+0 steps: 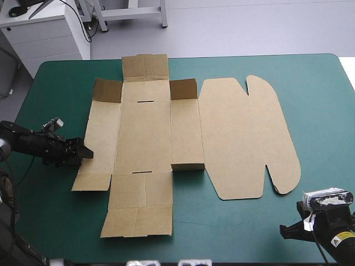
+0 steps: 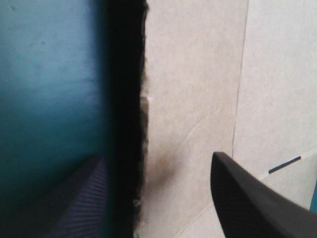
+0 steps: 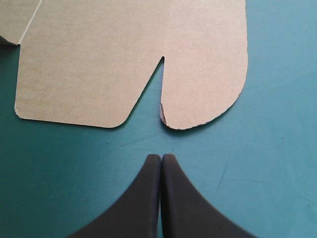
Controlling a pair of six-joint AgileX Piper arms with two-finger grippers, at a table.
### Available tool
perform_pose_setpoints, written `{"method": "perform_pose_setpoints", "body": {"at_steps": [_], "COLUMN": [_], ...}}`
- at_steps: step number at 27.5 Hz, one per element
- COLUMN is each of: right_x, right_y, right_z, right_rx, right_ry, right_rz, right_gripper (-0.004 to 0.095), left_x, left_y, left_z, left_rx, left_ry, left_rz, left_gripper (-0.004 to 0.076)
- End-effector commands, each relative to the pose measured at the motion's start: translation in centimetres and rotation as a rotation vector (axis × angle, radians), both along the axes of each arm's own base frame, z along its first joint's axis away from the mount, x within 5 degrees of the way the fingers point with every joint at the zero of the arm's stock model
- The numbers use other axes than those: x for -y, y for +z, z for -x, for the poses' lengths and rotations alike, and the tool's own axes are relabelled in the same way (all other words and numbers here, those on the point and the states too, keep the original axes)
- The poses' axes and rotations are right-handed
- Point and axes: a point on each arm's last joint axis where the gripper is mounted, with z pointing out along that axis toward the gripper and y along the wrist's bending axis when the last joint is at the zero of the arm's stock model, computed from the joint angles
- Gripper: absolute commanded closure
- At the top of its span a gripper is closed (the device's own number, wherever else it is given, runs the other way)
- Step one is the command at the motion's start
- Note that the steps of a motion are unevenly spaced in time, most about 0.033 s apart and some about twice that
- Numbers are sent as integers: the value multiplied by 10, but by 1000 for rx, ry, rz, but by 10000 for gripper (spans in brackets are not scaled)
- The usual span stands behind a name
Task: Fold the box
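Note:
The brown box [image 1: 145, 138] lies as a cut sheet spread on the teal-green cover, its rounded lid [image 1: 244, 133] flat to the right. Two small corner flaps [image 1: 107, 90] at the far side stand slightly raised. My left gripper [image 1: 84, 151] is open at the sheet's left edge. In the left wrist view this gripper [image 2: 158, 198] straddles the board's edge [image 2: 144, 99], with one finger [image 2: 247, 198] over the board and the other on the cover side. My right gripper [image 1: 284, 230] is shut and holds nothing. Its tips [image 3: 161, 161] rest just short of the lid's rounded tab [image 3: 208, 74].
The table's front edge [image 1: 233, 260] runs close behind the right gripper, and the left edge [image 1: 22, 111] lies beside the left arm. A white cabinet [image 1: 44, 33] stands beyond the far left corner. Teal-green cover [image 1: 321, 111] shows right of the lid.

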Motion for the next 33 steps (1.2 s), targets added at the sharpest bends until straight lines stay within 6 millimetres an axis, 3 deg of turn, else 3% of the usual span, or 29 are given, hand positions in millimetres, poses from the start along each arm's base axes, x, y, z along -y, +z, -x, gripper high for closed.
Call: {"method": "perform_pose_setpoints", "body": {"at_steps": [1,2,3,6,24,33], "right_x": [0,0,0,0,0,0], "right_y": [12,12,12,12,12,12], "right_z": [-4,-4,-4,-4,-4,-4], "right_rx": [73,73,73,73,73,73], "right_ry": [-1,-1,-1,-1,-1,-1], "right_rz": [-6,-6,-6,-6,-6,-6], "right_gripper": [927,927,927,927,927,927], "left_x": [3,3,3,4,10,14], "left_y": [10,9,9,10,15,28], "left_z": [-1,-1,0,0,3,6], "left_rx": [33,31,29,31,65,101], "left_ry": [10,9,7,1,-94,-88], "left_rz": [31,33,34,41,99,128], "left_gripper": [283,298,366,731,731,731]}}
